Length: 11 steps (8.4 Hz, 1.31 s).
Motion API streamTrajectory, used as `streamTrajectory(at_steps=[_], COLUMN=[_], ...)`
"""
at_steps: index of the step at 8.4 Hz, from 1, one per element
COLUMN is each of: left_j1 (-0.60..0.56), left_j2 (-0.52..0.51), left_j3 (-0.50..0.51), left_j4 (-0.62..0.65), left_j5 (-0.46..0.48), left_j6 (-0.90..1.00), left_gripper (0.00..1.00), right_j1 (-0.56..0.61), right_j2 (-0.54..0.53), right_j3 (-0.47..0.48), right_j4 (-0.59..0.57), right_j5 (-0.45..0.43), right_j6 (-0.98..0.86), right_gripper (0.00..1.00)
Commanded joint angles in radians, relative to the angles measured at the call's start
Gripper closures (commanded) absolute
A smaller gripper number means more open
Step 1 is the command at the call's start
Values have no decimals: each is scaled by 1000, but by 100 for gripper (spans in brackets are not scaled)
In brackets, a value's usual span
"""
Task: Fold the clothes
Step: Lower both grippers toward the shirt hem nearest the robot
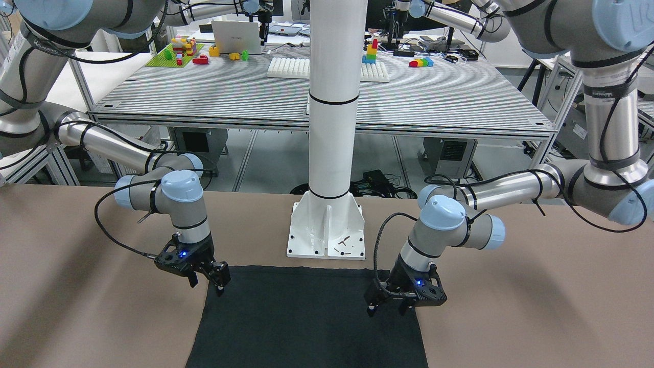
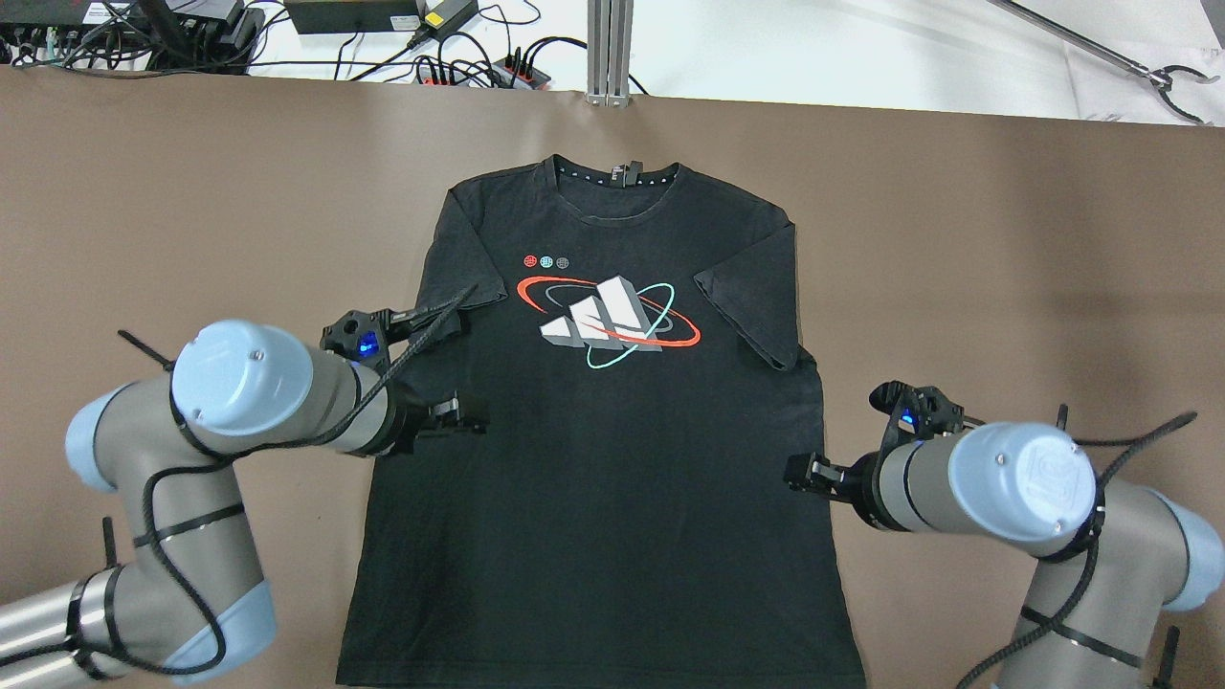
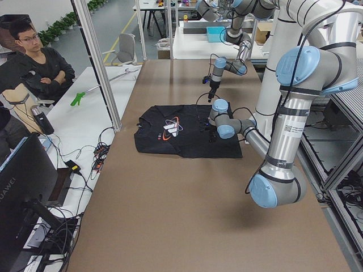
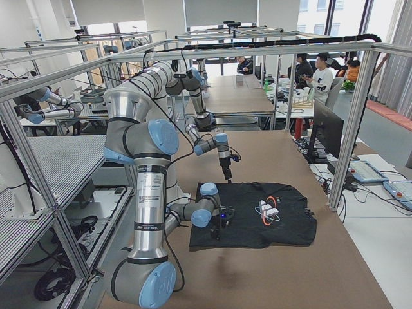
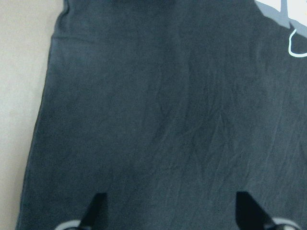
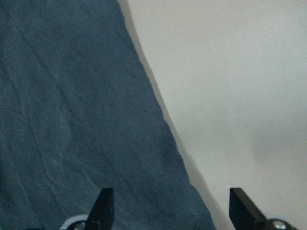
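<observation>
A black T-shirt [image 2: 593, 478] with a red, white and teal chest print lies flat on the brown table, collar at the far side, hem towards me. It also shows in the front view [image 1: 306, 322]. My left gripper [image 2: 469, 418] is open just above the shirt's left side at mid-body; in its wrist view the fingers [image 5: 98, 208] stand wide apart over black cloth [image 5: 168, 120]. My right gripper [image 2: 799, 472] is open over the shirt's right side edge; in its wrist view the fingers [image 6: 103, 208] straddle the edge of the cloth [image 6: 72, 120]. Neither holds anything.
The white pillar's base plate [image 1: 327, 235] stands on the table just behind the shirt's hem. Cables and power strips [image 2: 478, 67] lie beyond the far edge. Bare brown table [image 2: 1005, 239] flanks the shirt. A person [image 3: 39, 62] sits off the table's far side.
</observation>
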Motion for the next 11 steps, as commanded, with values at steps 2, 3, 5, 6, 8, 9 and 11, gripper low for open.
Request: streamTrajectory(at_steps=[2, 3, 5, 6, 8, 9, 11], left_j1=[31, 31, 34, 33, 31, 31, 33], left_j2=[11, 26, 32, 32, 34, 34, 31], left_j3=[-33, -42, -47, -45, -45, -45, -47], left_j4=[3, 3, 3, 3, 3, 3, 17], left_j5=[52, 53, 79, 81, 81, 81, 82], left_j6=[-19, -19, -19, -19, -19, -19, -19], left_gripper=[6, 6, 6, 6, 6, 6, 6], right_j1=[-211, -239, -279, -280, -278, -276, -275], right_j2=[-93, -93, -87, -87, -89, -90, -98], right_j3=[53, 47, 6, 12, 12, 12, 27], right_j4=[0, 0, 1, 3, 3, 3, 3], right_j5=[-115, -152, -201, -209, -205, -202, -197], right_j6=[105, 105, 98, 93, 90, 89, 64], right_gripper=[29, 30, 33, 35, 51, 86, 100])
